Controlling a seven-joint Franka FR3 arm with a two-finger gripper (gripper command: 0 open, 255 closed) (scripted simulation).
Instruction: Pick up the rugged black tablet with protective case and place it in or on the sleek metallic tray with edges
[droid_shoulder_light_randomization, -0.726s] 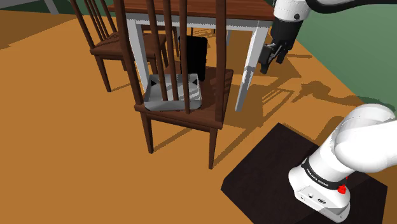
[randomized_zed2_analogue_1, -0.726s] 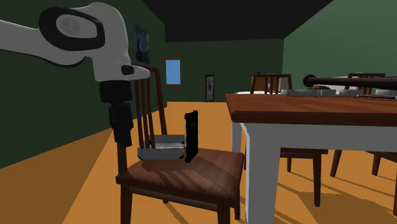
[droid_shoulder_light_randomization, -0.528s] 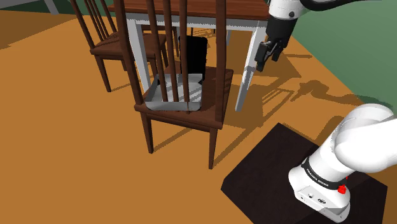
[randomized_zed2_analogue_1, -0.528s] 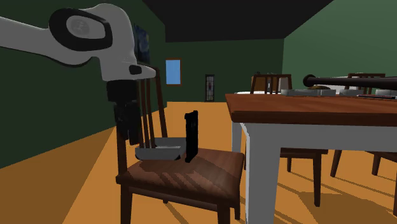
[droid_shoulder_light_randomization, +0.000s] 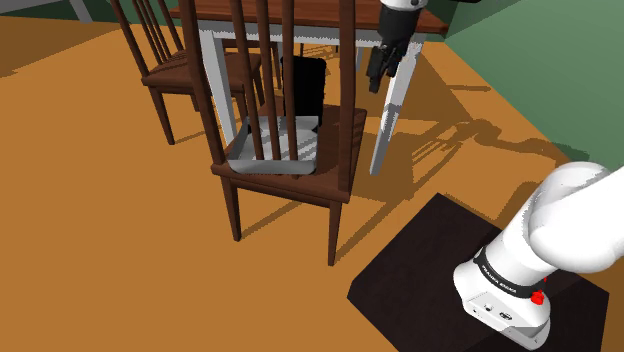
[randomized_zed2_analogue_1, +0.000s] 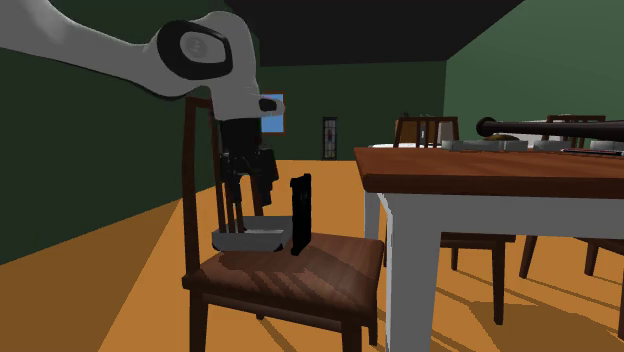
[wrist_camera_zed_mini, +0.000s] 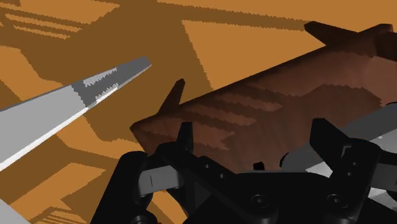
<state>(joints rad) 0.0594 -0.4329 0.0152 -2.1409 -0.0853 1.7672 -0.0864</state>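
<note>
Near chair seat edge | end effector spread, empty | tablet upright beside tray

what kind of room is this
Most likely a dining room in a house: a wooden-topped table with white legs, dark wooden chairs standing around it, and green walls with a small blue picture hung at the far end.

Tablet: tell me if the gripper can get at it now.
Probably yes. The tablet stands upright on the chair seat, top edge bare, and the open gripper hangs nearby; the table leg and chair slats crowd it.
</note>
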